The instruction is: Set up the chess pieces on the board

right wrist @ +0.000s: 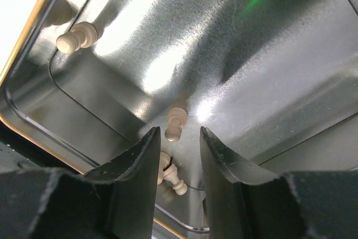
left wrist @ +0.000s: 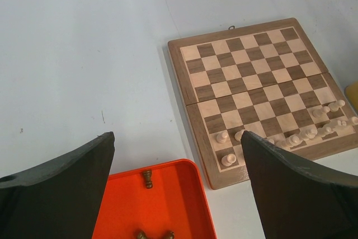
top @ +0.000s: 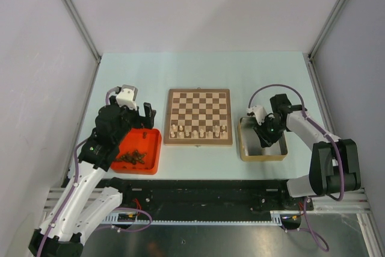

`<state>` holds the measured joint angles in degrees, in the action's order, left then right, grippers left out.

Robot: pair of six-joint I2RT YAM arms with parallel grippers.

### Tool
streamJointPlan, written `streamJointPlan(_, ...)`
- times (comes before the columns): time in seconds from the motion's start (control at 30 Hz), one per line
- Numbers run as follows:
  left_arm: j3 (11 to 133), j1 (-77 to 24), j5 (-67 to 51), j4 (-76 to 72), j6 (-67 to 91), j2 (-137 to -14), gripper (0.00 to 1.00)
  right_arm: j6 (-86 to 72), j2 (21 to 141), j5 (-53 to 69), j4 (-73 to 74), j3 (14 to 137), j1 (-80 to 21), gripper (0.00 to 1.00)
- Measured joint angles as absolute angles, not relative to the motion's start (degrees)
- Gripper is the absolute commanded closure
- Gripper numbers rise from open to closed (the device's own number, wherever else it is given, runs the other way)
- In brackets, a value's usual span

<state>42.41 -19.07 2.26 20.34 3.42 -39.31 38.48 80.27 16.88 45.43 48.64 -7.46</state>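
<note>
In the tin (right wrist: 268, 54), the right fingers (right wrist: 146, 163) stand narrow astride a pawn (right wrist: 174, 126) (lower centre), not yet clamped, aligned for pickup; the left fingers (left wrist: 56, 194) hang wide over the tray (left wrist: 168, 200).

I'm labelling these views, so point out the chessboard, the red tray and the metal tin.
chessboard (top: 198, 109), top view, bare middle squares.
red tray (left wrist: 179, 200), left wrist view, bare patch of floor.
metal tin (right wrist: 268, 54), right wrist view, bare patch of floor.
</note>
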Motion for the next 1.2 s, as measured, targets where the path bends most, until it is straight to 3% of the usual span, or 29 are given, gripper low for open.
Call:
streamJointPlan(0.23,42.41,-19.07,2.26,20.25,3.42,-39.31,0.00,38.02,81.45,15.79,45.01,47.62,-7.94,0.71)
streamJointPlan(0.43,42.41,-19.07,2.22,20.25,3.40,-39.31,0.00,37.87,82.30,15.16,44.69,47.31,-8.25,0.88)
streamJointPlan(0.63,42.41,-19.07,2.17,20.23,3.40,-39.31,0.00,37.98,81.58,14.39,44.53,47.31,-8.19,0.97)
streamJointPlan(0.9,42.41,-19.07,2.15,20.23,3.42,-39.31,0.00,39.24,78.65,14.35,46.76,50.11,-5.85,0.98)
streamJointPlan(1.2,42.41,-19.07,2.17,20.23,3.40,-39.31,0.00,39.64,78.37,15.44,50.48,62.30,-9.30,0.97)
